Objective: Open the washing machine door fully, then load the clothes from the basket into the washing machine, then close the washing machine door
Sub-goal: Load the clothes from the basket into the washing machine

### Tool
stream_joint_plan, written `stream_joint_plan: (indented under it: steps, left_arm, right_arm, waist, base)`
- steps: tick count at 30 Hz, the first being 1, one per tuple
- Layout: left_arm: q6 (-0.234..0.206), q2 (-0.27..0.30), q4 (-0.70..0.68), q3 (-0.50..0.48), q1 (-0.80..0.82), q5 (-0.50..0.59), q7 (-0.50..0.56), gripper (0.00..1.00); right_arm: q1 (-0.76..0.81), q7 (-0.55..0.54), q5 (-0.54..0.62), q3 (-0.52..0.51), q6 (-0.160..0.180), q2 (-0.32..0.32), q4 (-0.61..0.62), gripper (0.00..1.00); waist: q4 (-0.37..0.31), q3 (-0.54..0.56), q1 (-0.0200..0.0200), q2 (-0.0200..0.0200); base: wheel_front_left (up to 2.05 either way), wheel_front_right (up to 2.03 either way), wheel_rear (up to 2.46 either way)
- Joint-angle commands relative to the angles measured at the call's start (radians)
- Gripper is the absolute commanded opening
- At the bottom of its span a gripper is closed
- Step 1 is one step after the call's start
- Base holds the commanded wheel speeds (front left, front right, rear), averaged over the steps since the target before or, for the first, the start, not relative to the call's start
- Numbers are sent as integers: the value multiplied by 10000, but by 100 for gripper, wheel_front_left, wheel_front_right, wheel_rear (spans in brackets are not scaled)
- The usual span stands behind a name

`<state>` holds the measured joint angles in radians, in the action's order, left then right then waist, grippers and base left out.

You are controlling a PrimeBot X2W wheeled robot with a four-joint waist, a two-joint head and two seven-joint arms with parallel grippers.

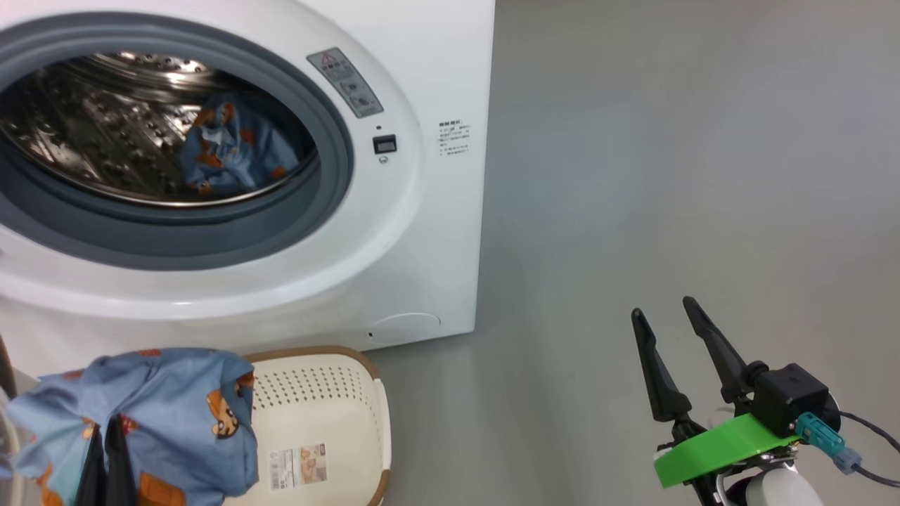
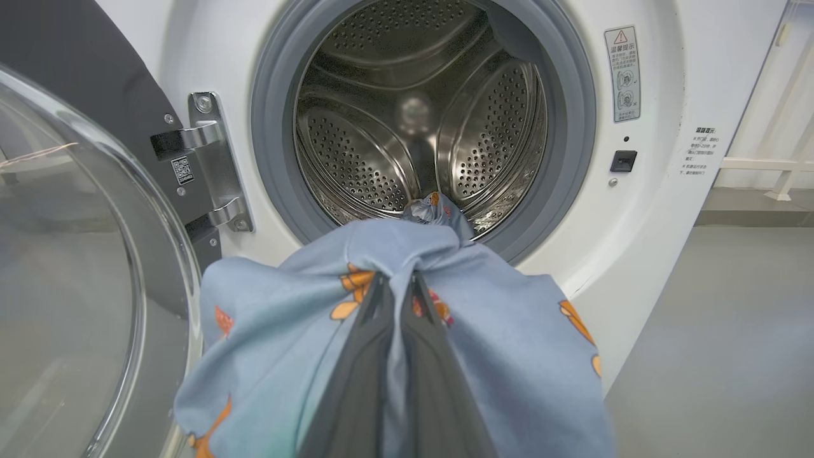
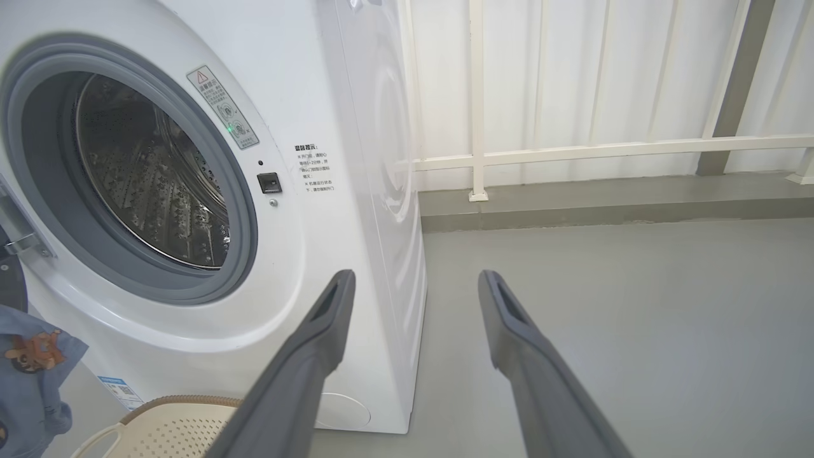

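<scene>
While the glass-bowled washing machine door [image 2: 70,254] hangs open left of the washing machine [image 1: 436,232], the left claw [image 2: 400,278] is clamped on a light-blue garment [image 2: 509,331] before its steel drum [image 2: 413,127]. The cloth looks limp and light, best pinched at a bunched fold. At the machine's foot sits the perforated cream basket [image 1: 316,400]; right of the machine, the right claw [image 1: 678,330] stands apart, empty.

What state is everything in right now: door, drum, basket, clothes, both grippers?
Washing machine door: open, swung wide to the side.
Drum: one blue printed piece inside.
Left gripper: shut on a blue printed garment, in front of the drum.
Basket: visible part bare; rest hidden by that garment.
Right gripper: open, empty, over the floor.
</scene>
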<state>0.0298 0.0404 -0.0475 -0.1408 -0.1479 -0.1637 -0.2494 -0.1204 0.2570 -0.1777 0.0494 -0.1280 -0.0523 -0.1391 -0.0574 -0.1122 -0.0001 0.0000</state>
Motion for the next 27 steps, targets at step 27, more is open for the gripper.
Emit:
stream_joint_plan:
  steps: [27]
  left_arm:
    - [-594,99,-484,-33,-980,-366,-124,0]
  right_arm:
    - [525,48,122,341,-27,21,109,100]
  waist:
    - [282,911,1,0]
  base:
    - [0,0,0]
